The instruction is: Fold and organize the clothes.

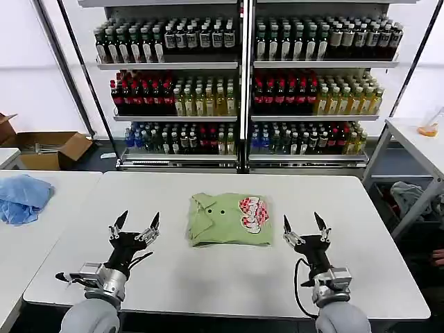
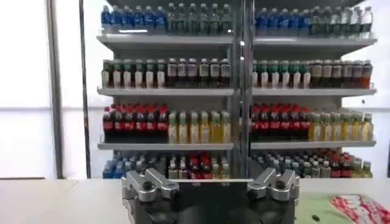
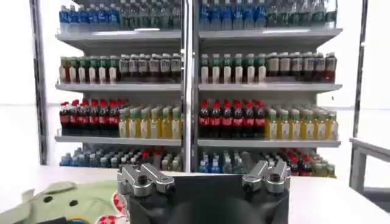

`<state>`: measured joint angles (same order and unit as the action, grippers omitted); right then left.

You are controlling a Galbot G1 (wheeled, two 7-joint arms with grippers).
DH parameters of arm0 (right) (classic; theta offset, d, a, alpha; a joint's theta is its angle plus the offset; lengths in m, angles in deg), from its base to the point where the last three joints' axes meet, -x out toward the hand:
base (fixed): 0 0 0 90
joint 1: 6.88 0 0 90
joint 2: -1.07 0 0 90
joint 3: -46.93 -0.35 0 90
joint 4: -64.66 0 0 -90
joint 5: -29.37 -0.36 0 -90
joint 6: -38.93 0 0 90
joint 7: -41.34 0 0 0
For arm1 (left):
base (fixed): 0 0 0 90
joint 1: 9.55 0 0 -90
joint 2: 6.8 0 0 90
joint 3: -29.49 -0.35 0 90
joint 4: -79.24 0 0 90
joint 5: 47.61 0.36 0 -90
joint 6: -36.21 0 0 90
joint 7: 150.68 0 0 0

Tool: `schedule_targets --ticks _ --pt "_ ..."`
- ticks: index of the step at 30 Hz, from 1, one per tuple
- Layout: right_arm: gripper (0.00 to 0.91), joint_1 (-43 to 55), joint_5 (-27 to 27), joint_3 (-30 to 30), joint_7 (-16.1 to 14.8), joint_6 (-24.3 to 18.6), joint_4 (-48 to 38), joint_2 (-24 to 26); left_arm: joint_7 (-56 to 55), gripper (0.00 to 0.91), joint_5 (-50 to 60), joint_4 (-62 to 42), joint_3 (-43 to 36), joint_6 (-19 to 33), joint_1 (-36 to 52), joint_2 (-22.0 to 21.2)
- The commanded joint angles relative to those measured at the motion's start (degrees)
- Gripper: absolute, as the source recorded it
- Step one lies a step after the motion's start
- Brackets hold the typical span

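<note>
The clothes, one light green polo shirt (image 1: 227, 219), lie folded into a compact rectangle in the middle of the white table (image 1: 208, 277), collar to the left and red-and-white graphic at its far right corner. A corner of the shirt (image 2: 317, 207) shows in the left wrist view, and its collar side (image 3: 67, 204) in the right wrist view. My left gripper (image 1: 137, 223) hovers open near the table's front, left of the shirt and apart from it. My right gripper (image 1: 302, 223) is open on the shirt's right side, holding nothing.
A light blue cloth (image 1: 22, 196) lies on the neighbouring table at the left. Shelves of bottles (image 1: 243, 83) stand behind the table. A cardboard box (image 1: 48, 149) sits on the floor at the far left. Another table (image 1: 416, 142) with cloth beneath it stands at the right.
</note>
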<state>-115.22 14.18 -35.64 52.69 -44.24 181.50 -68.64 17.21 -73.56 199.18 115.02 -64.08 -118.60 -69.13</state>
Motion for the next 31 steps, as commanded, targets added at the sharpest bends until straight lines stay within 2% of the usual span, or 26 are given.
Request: schedule_targets --ticks 1,7,14,23,28,31 --pt "0.907 -8.1 1.9 -3.6 -0.7 -2.0 6.7 -0.1 0.3 0.907 1.5 3.6 0.1 -0.8 -2.7 0.0" --pt "0.907 -7.8 4.0 -3.8 0.0 -2.7 6.9 0.0 0.5 0.907 1.7 4.7 0.5 -1.2 -3.9 -0.3" --pt "0.907 -7.4 5.7 -3.0 -0.5 -3.0 6.5 0.3 1.0 0.907 2.1 5.0 0.8 -1.6 -4.3 -0.5" --pt "0.907 -6.1 5.9 -2.3 -0.9 -3.0 5.7 1.0 2.2 0.907 2.7 5.1 1.2 -1.2 -5.0 0.3" --pt "0.907 -4.9 5.7 -1.8 -1.6 -2.8 5.2 2.3 2.9 0.907 2.0 4.4 2.0 -1.3 -4.8 2.4" --pt "0.907 -3.6 7.0 -1.8 -4.1 -2.1 4.4 3.0 3.4 0.907 1.9 4.0 2.2 -1.0 -4.8 3.9"
